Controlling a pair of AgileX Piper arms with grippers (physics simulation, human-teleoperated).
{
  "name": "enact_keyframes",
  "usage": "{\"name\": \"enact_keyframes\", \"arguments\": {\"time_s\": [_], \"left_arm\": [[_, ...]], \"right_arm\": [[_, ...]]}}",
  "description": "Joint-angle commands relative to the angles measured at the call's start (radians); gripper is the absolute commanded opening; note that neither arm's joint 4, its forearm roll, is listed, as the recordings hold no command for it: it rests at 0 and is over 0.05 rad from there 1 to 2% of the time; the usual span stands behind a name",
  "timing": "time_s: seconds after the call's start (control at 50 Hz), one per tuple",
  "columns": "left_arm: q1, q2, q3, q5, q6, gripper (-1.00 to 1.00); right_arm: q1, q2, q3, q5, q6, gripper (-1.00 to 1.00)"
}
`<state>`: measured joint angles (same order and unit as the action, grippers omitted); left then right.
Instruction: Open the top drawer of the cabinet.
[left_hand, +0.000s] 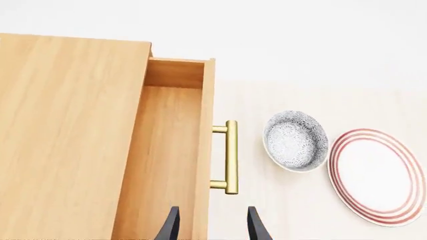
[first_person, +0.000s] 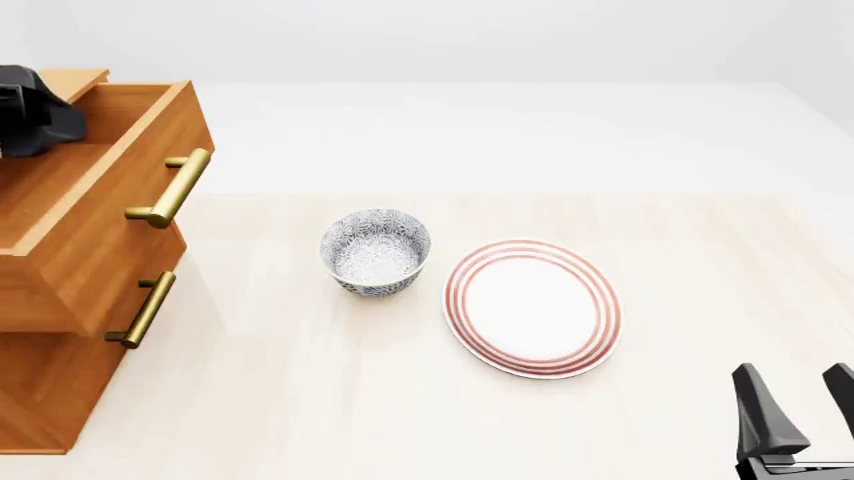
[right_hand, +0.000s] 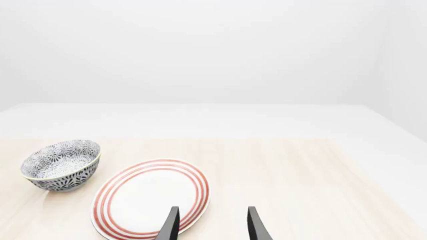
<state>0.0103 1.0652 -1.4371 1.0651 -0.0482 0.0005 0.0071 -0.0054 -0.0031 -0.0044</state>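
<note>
The cabinet (first_person: 38, 395) stands at the table's left edge. Its top drawer (first_person: 60, 185) is pulled out toward the table's middle, and its brass bar handle (first_person: 171, 187) sticks out from the front. In the left wrist view I look down on the cabinet top (left_hand: 67, 135), the open drawer's empty inside (left_hand: 167, 160) and the handle (left_hand: 230, 156). My left gripper (left_hand: 212, 227) is open and empty above the drawer front, clear of the handle. My right gripper (first_person: 803, 405) is open and empty at the table's near right corner, and it also shows in the right wrist view (right_hand: 212, 225).
A patterned grey bowl (first_person: 376, 252) and a red-ringed white plate (first_person: 534, 307) sit mid-table, to the right of the drawer. A lower drawer's brass handle (first_person: 143, 310) shows under the top one. The left arm's black body (first_person: 30, 115) hangs over the cabinet.
</note>
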Motion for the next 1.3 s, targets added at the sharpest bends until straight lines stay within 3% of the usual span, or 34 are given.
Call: {"name": "enact_keyframes", "arguments": {"time_s": [0.02,0.72,1.3], "left_arm": [[0.0,0.003,0.007,0.001,-0.009,1.0],[0.004,0.027,0.158,-0.121,-0.017,1.0],[-0.003,0.064,0.203,-0.167,-0.019,1.0]], "right_arm": [[0.0,0.0,0.0,0.0,0.0,1.0],[-0.002,-0.001,0.0,0.003,0.003,1.0],[-0.001,-0.001,-0.001,0.001,0.0,1.0]]}}
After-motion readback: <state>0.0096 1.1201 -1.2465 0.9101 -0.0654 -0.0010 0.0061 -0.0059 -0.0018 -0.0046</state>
